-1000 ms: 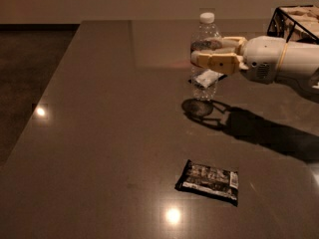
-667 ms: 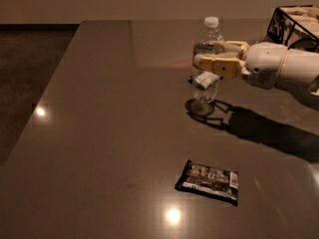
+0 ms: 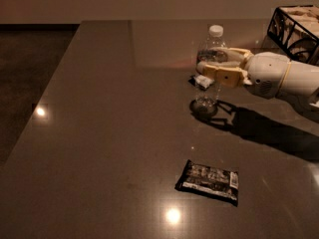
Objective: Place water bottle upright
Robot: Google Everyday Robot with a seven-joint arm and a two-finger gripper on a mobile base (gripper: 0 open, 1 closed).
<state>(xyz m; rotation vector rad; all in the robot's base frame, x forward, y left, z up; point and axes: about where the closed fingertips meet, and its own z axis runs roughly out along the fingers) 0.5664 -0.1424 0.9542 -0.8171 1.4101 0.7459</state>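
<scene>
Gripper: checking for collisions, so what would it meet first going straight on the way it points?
The gripper is already shut on the bottle; past it, leftward in the picture, only bare table shows, though depth is unclear.

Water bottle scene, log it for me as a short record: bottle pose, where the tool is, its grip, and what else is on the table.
bottle: water bottle, upright, white cap on top
tool: tool, reaching in from the right at the bottle's mid-height
grip: closed on the bottle, one finger on each side
bottle base: at the table surface or just above it; contact cannot be told
other items: snack packet, dark, lying flat nearer the camera; wire basket at the far right
</scene>
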